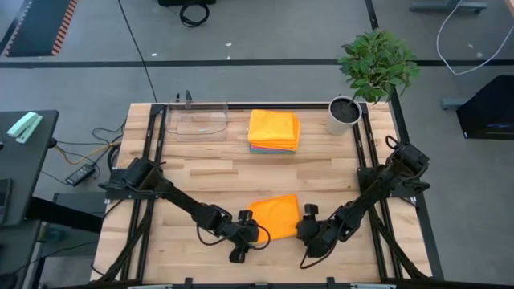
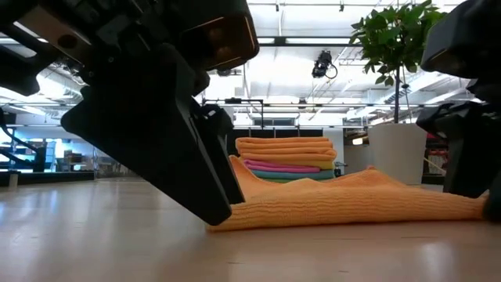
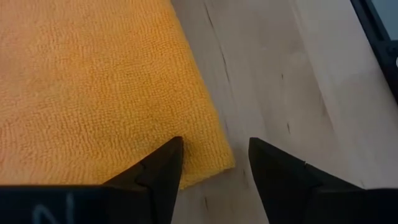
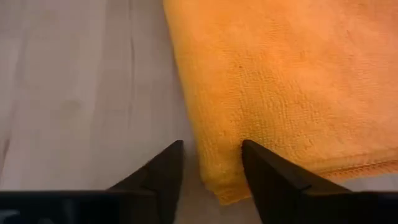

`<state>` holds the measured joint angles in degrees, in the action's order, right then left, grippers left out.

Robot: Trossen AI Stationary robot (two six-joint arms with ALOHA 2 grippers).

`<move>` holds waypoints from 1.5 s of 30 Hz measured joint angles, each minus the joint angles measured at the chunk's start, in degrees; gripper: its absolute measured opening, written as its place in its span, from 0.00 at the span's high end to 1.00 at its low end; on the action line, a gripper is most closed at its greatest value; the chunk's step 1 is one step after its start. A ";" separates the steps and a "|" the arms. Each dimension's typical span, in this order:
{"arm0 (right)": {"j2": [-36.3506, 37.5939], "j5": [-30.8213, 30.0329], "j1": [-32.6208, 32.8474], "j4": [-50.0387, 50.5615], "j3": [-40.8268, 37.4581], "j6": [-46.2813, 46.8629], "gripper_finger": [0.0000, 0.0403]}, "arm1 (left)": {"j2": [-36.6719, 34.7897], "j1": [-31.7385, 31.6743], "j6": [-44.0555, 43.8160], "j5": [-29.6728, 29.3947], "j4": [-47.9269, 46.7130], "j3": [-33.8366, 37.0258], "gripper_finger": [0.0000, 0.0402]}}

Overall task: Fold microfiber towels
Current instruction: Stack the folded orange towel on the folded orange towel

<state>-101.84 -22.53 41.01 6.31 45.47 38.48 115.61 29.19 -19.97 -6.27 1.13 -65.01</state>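
An orange microfiber towel [image 1: 274, 217] lies on the wooden table near its front edge, slightly humped in the middle [image 2: 352, 196]. My left gripper [image 1: 250, 234] is open at the towel's near left corner [image 3: 219, 163]; one finger is over the cloth, the other over bare wood. My right gripper [image 1: 305, 231] is open at the near right corner [image 4: 219, 190], with a finger on either side of it. Both slant down toward the table. A stack of folded towels [image 1: 274, 130], orange on top, rests flat at the far middle. My left gripper stands over the towel's near left corner [image 3: 211, 155], slanting down from the left. Its fingertip [image 2: 219, 213] is down at the cloth's edge, but I cannot tell whether it touches. My right gripper straddles the near right corner [image 4: 214, 177]; touch cannot be told either.
A clear plastic tray [image 1: 198, 120] sits at the far left, and a white pot with a green plant [image 1: 344, 115] at the far right. Bare wood lies between the stack and the orange towel, and to either side of it.
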 joint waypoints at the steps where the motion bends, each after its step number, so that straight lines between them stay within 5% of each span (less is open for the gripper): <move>1: -0.02 -0.20 -0.06 0.10 0.00 0.12 0.58 | 0.00 0.00 -0.02 0.06 -0.14 0.00 0.52; 9: -0.11 -0.10 -0.22 1.14 -0.09 2.01 0.96 | 0.09 0.02 -0.95 -1.15 -2.37 -0.07 0.63; 16: 0.52 2.15 -0.96 1.07 -0.11 10.46 0.97 | 0.09 -0.02 -4.33 -3.00 -3.83 -0.02 0.96; 22: 7.73 6.67 -3.98 1.92 -0.46 14.07 0.98 | -2.99 -0.40 -5.31 -3.53 -5.85 0.46 0.98; 28: 22.13 8.47 -9.11 8.34 -0.39 12.20 0.98 | -15.42 -4.57 -4.37 -3.29 -12.70 0.31 0.98; 38: 37.69 7.74 -29.93 17.08 1.15 -4.39 0.98 | -31.79 -23.16 11.09 -8.44 -19.07 0.31 0.98; 45: 36.59 7.84 -52.25 21.24 14.66 -29.73 0.98 | -33.82 -41.04 29.62 -4.63 -17.42 -3.55 0.98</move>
<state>-65.25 -14.69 -11.23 27.54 60.13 8.75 81.80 -11.85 9.66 -10.90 -16.29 -68.56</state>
